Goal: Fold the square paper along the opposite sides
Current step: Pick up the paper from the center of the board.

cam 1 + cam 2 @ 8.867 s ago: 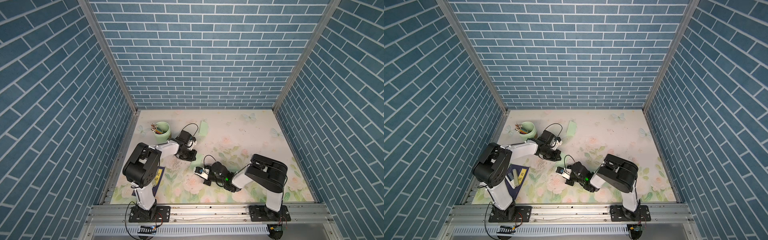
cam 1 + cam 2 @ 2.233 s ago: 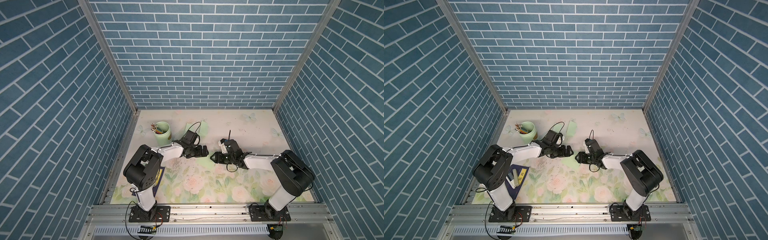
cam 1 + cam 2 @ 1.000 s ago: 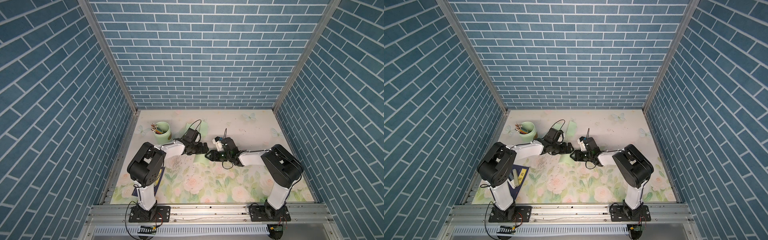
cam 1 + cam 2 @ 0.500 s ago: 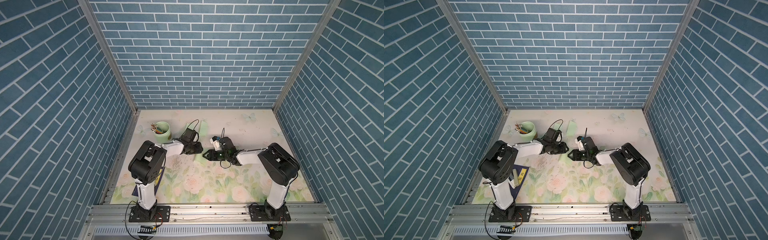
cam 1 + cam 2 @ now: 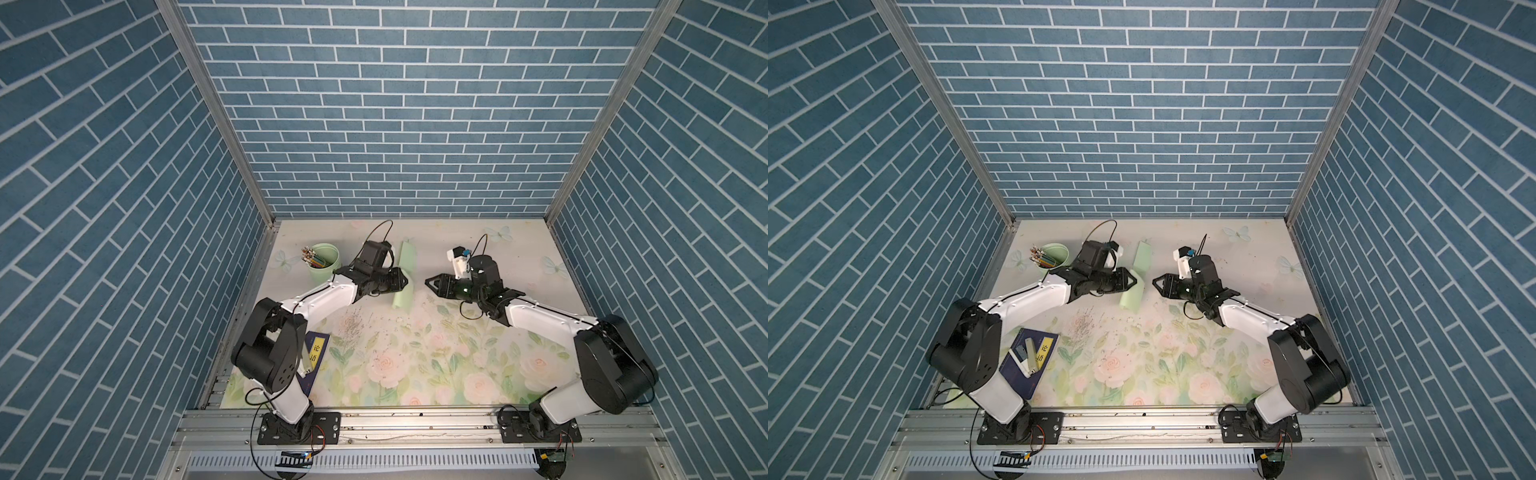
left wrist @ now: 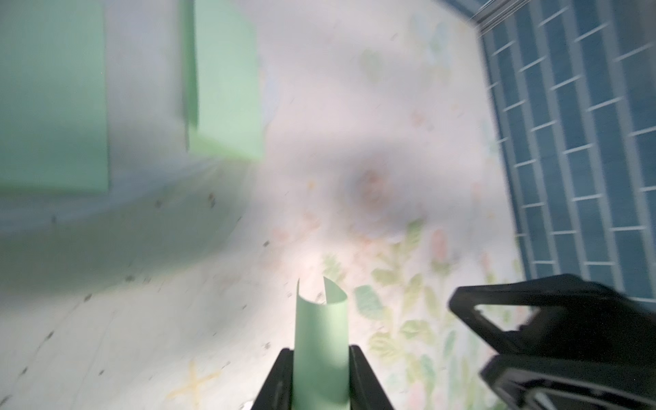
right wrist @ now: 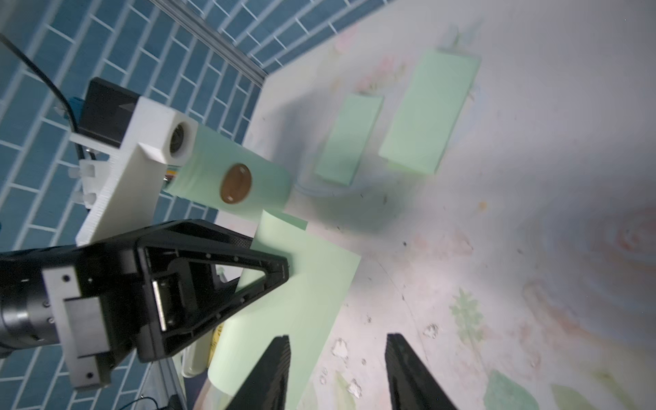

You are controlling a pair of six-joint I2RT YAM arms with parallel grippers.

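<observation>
The square paper is pale green and bent into a loose curl at the middle back of the floral mat. My left gripper is shut on it. In the left wrist view the curled paper sticks out from between the jaws of the left gripper. My right gripper stands open just right of the paper, apart from it. In the right wrist view the right gripper holds nothing, and the paper lies under one fingertip.
Two folded green pieces lie behind the paper; a top view shows one strip. A green pencil cup stands back left. A dark blue book lies by the left arm's base. Small specks dot the mat.
My left gripper has closed on the green paper and risen toward the back of the mat. The right gripper has risen toward the back right, its jaws now wider open.
</observation>
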